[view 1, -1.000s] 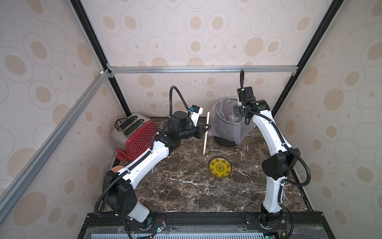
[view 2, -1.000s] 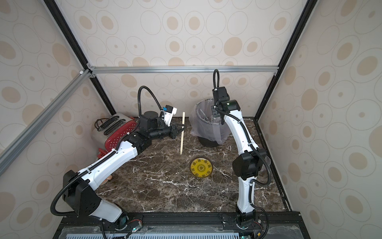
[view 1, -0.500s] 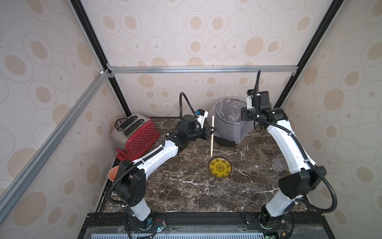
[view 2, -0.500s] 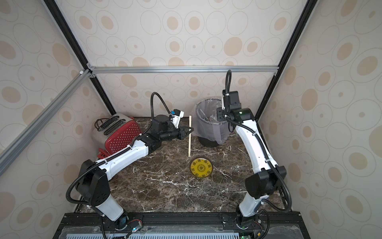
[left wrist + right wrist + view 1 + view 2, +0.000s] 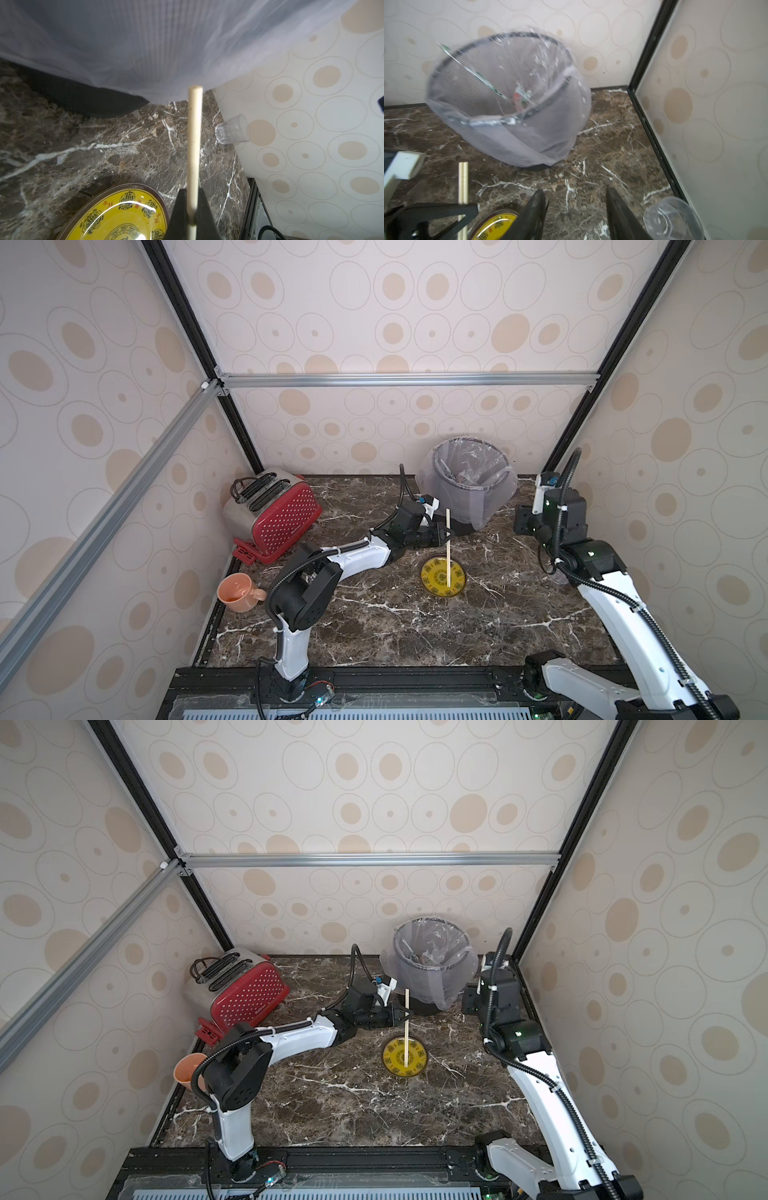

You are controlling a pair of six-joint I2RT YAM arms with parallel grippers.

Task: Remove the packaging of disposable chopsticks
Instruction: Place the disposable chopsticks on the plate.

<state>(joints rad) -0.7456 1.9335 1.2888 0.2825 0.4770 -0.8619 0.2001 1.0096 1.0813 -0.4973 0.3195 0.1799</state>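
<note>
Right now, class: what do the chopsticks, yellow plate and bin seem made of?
Chopsticks: pale, matte, likely wood or bamboo. Yellow plate: glossy highlights, perhaps glazed ceramic or melamine. Bin: fine grey mesh, probably metal; clear plastic liner.

Your top views look steeply down over the whole table (image 5: 374, 635), your left wrist view close against the bin (image 5: 145, 41), your right wrist view facing it from farther back, both catching the yellow dish (image 5: 116, 218).
</note>
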